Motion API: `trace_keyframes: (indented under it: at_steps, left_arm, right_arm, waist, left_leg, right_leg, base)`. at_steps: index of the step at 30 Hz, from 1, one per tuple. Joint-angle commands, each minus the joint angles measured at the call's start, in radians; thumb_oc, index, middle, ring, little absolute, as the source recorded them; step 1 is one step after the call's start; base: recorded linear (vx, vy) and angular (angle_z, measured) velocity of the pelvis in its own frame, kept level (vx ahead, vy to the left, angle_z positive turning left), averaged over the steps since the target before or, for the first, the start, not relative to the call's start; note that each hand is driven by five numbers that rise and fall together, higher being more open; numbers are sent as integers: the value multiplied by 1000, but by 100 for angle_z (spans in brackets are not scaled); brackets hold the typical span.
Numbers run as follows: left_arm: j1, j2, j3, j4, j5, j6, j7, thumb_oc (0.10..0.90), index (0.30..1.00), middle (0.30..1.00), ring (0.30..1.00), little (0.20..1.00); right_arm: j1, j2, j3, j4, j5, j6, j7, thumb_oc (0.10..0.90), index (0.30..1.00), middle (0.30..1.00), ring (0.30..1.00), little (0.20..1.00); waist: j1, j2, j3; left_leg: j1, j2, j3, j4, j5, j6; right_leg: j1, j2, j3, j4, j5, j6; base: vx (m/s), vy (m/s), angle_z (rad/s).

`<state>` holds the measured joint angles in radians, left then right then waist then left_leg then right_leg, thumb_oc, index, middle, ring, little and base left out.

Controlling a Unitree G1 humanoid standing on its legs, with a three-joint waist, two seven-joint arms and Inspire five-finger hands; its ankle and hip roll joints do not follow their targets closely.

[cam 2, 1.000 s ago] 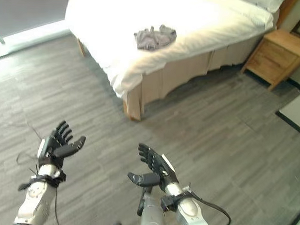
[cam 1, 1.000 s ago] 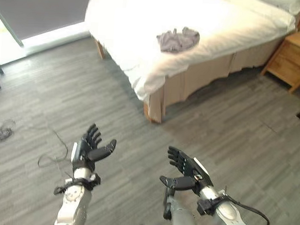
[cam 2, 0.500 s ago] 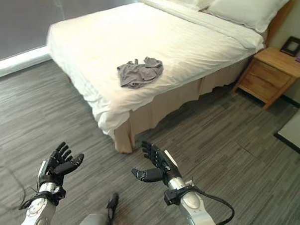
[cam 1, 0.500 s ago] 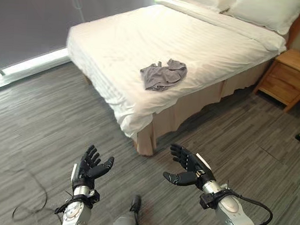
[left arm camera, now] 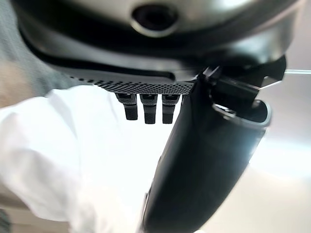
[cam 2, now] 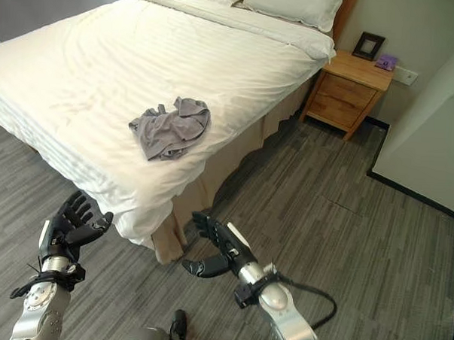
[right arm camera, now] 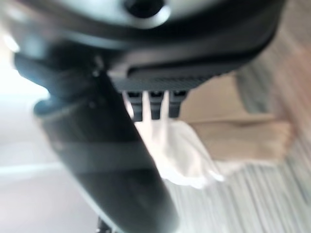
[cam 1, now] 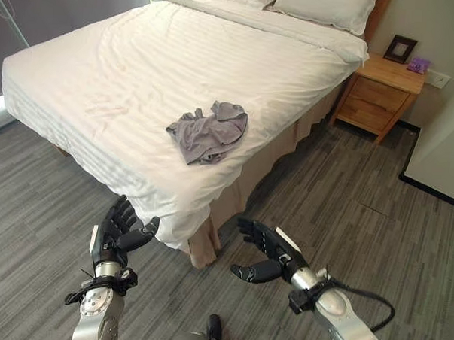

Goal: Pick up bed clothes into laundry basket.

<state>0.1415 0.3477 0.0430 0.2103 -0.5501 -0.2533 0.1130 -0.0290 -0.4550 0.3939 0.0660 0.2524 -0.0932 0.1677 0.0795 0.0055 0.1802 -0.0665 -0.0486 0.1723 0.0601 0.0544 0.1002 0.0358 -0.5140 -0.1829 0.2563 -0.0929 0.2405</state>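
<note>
Left hand (cam 1: 117, 229) and right hand (cam 1: 267, 251): fingers spread, holding nothing. Grey garment (cam 1: 207, 131) lies on bed (cam 1: 103, 67), well beyond both fingertips.

Open bedspread (cam 1: 126, 68) around grey garment (cam 1: 207, 131)

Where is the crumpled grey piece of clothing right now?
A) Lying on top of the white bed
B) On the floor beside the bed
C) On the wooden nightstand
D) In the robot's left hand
A: the grey garment lies bunched on the white bed, near its edge, while the left hand and right hand are open and hold nothing.
</note>
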Motion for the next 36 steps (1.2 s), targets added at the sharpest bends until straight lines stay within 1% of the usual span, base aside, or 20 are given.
trace_keyframes:
  at_steps: [1,2,3,4,5,6,7,8,9,10,12,13,14,15,17,20,21,28,31,36]
  left_arm:
    - [-4,73,19,-88,-39,-86,-59,800,900,900,900,900]
    - [-11,100,-10,-86,-42,-83,-70,800,900,900,900,900]
    - [-14,98,-6,-85,-42,-83,-70,800,900,900,900,900]
    - [-20,107,-18,-80,-54,-93,-65,800,900,900,900,900]
    - [11,113,-32,-85,-61,-75,-90,800,900,900,900,900]
    - [11,112,-31,-86,-62,-74,-90,800,900,900,900,900]
    - [32,112,-46,-100,-75,-75,-104,800,900,900,900,900]
    - [42,114,-66,-96,-112,-75,-115,800,900,900,900,900]
    - [40,110,-62,-96,-113,-76,-115,800,900,900,900,900]
    - [47,109,-85,-86,-175,-64,-140,800,900,900,900,900]
    - [67,111,-108,-88,-174,-52,-145,800,900,900,900,900]
    - [66,109,-106,-89,-174,-52,-144,800,900,900,900,900]
    - [63,126,-132,-99,-180,-45,-145,800,900,900,900,900]
    - [61,124,-131,-99,-180,-45,-145,800,900,900,900,900]
    - [39,147,-154,-121,-184,-50,-150,800,900,900,900,900]
    - [30,152,-154,-133,-181,-55,-143,800,900,900,900,900]
    - [27,152,-161,-141,-196,-57,-140,800,900,900,900,900]
    - [17,164,-175,-120,-194,-58,-131,800,900,900,900,900]
    - [32,174,-170,-134,-205,-63,-124,800,900,900,900,900]
    - [74,176,-153,-129,-208,-63,-126,800,900,900,900,900]
  right_arm:
    - [-258,-111,-42,-23,-63,-99,-45,800,900,900,900,900]
    - [-401,-170,-24,49,-87,-99,-94,800,900,900,900,900]
    - [-414,-170,-17,60,-87,-103,-96,800,900,900,900,900]
    - [-468,-183,-15,109,-82,-112,-126,800,900,900,900,900]
    - [-608,-229,33,180,-106,-91,-141,800,900,900,900,900]
    - [-613,-228,36,185,-104,-94,-141,800,900,900,900,900]
    - [-756,-265,75,290,-127,-80,-154,800,900,900,900,900]
    - [-954,-285,132,456,-144,-78,-202,800,900,900,900,900]
    - [-968,-282,143,467,-142,-83,-202,800,900,900,900,900]
    - [-1110,-277,185,596,-167,-63,-242,800,900,900,900,900]
    - [-1236,-220,231,756,-199,-51,-277,800,900,900,900,900]
    - [-1242,-217,235,763,-198,-55,-278,800,900,900,900,900]
    - [-1342,-178,266,925,-225,-41,-313,800,900,900,900,900]
    - [-1348,-176,270,932,-224,-44,-314,800,900,900,900,900]
    - [-1445,-167,305,1045,-268,-29,-349,800,900,900,900,900]
    - [-1479,-180,310,1077,-279,-24,-374,800,900,900,900,900]
    - [-1504,-190,312,1076,-285,-20,-392,800,900,900,900,900]
    - [-1602,-192,348,1115,-268,-1,-407,800,900,900,900,900]
    - [-1686,-250,408,1149,-285,8,-416,800,900,900,900,900]
    - [-1796,-343,519,1168,-318,21,-418,800,900,900,900,900]
  waist:
    - [-7,-39,-44]
    - [15,-56,-45]
    - [10,-52,-40]
    - [28,-64,-32]
    - [76,-92,-27]
    - [75,-92,-27]
    - [94,-92,-23]
    - [118,-80,-14]
    - [112,-76,-12]
    - [134,-60,-11]
    - [153,-37,-25]
    - [150,-36,-25]
    - [176,-12,-23]
    - [173,-10,-23]
    - [196,24,-13]
    - [204,41,-6]
    - [214,58,8]
    - [237,97,45]
    - [255,123,76]
    - [278,142,114]
  left_leg:
    - [22,136,-116,28,-95,-192]
    - [37,125,-156,10,-102,-204]
    - [41,128,-158,10,-107,-205]
    - [44,127,-175,10,-107,-217]
    - [36,126,-202,-3,-102,-224]
    - [36,126,-203,-5,-102,-224]
    - [35,131,-225,-21,-97,-229]
    - [1,135,-252,-32,-67,-241]
    - [-1,136,-254,-32,-66,-242]
    - [-33,147,-279,-53,-39,-255]
    - [-53,158,-297,-73,-19,-259]
    - [-54,159,-298,-74,-18,-260]
    - [-76,162,-322,-85,5,-266]
    - [-77,162,-324,-85,6,-266]
    - [-110,156,-365,-86,21,-270]
    - [-131,156,-383,-81,26,-271]
    - [-149,155,-400,-82,36,-271]
    - [-198,154,-434,-102,68,-277]
    - [-234,155,-445,-122,91,-284]
    - [-289,164,-451,-127,105,-295]
  right_leg:
    - [-32,123,65,-194,190,-21]
    - [-77,142,91,-281,210,4]
    - [-69,145,86,-286,210,4]
    - [-61,140,65,-290,210,12]
    - [-54,123,58,-261,227,19]
    - [-55,123,57,-258,224,19]
    - [-54,134,59,-258,219,14]
    - [-64,144,48,-276,214,9]
    - [-64,145,46,-276,214,8]
    - [-67,166,35,-299,194,1]
    - [-63,183,20,-305,179,-4]
    - [-64,184,19,-305,179,-5]
    - [-73,191,2,-285,161,-12]
    - [-75,192,1,-283,160,-12]
    - [-102,196,-13,-246,134,-23]
    - [-119,198,-20,-229,124,-27]
    - [-139,200,-24,-211,117,-28]
    - [-192,192,-44,-173,102,-29]
    - [-241,186,-52,-146,93,-30]
    - [-329,186,-35,-85,66,-34]
  base:
    - [345,-153,54]
    - [364,-156,44]
    - [244,-175,57]
    - [102,-228,79]
    - [90,-225,93]
    - [44,-258,97]
    - [-49,-174,101]
    - [-52,-177,72]
    - [-126,-134,51]
    - [-46,-72,25]
    - [-11,-70,43]
    - [-40,-68,27]
    - [-43,-43,17]
    - [-68,-68,22]
    - [-44,-38,39]
    - [-39,-36,44]
    - [-44,-18,31]
    - [-56,-8,18]
    - [-65,25,14]
    - [-47,-2,7]
